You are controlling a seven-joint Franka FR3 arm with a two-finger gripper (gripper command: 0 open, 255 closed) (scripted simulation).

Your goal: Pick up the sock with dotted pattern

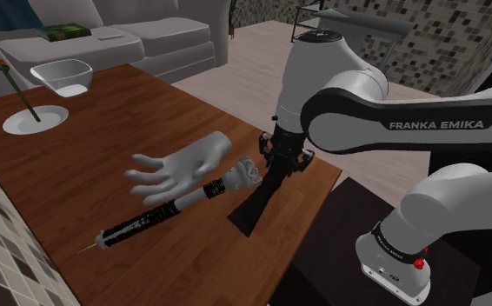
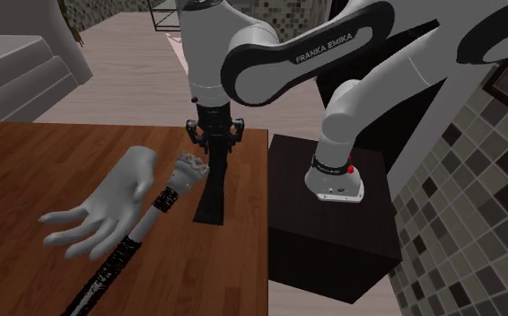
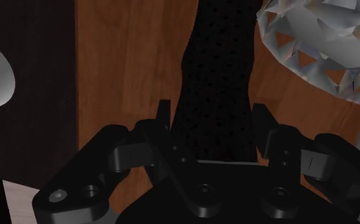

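A long black sock with a fine dotted pattern (image 3: 217, 76) runs away from the hand between the two fingers (image 3: 164, 118), which stand open on either side of it. My gripper (image 1: 281, 155) is open over it, just above the wooden table's (image 1: 105, 148) near edge. The sock (image 1: 257, 200) lies on the tabletop close to the edge. In the second exterior view the gripper (image 2: 216, 136) is open over the sock (image 2: 212, 184) beside the table's right edge (image 2: 252, 179).
A grey model hand (image 1: 170, 169) lies close to the sock, next to a black wand with a crumpled silvery knob (image 1: 246, 171). Farther off stand a clear bowl (image 1: 62, 76) and a white plate (image 1: 34, 119). A sofa (image 1: 149, 35) sits behind, and the dark stand (image 2: 333, 215) adjoins the table.
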